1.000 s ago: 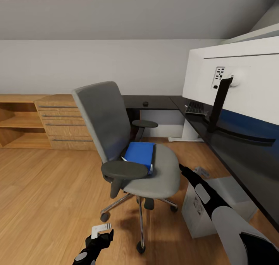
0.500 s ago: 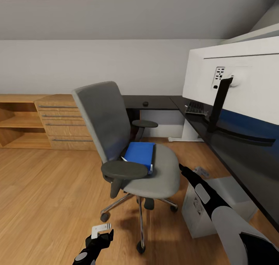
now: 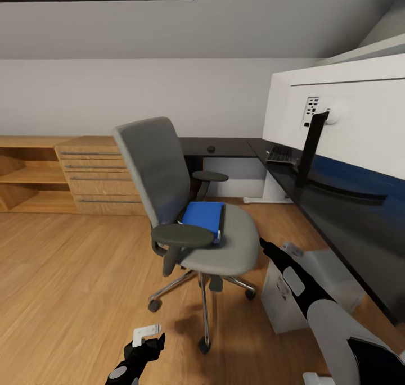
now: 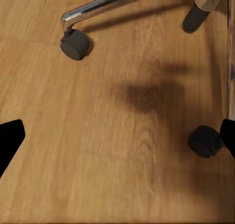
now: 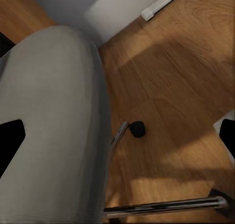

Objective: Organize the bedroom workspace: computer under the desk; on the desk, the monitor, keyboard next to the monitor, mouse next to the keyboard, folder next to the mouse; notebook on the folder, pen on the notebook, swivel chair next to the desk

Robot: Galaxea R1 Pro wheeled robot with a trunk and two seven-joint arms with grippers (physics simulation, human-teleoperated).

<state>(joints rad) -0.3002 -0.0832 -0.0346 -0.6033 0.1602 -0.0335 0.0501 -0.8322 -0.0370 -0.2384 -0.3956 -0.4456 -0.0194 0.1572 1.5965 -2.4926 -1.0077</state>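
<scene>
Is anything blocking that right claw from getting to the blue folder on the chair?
Nothing visible does. The folder lies flat and uncovered on the swivel chair seat, behind the near armrest. The right gripper hangs off the seat's desk-side edge, with bare grey cushion between it and the folder. The armrest sits on the far side from that gripper.

You have a chair (image 3: 185, 205) in matt grey cloth, with matt black plastic armrests and a shiny chromed metal base on dull black castors (image 4: 74, 44). The floor (image 3: 73, 272) is smooth, satin-finished wood. The desk (image 3: 349, 227) top is glossy black. The cabinets (image 3: 93, 174) are matt light wood. The folder (image 3: 202, 215) looks smooth, bright blue.
</scene>
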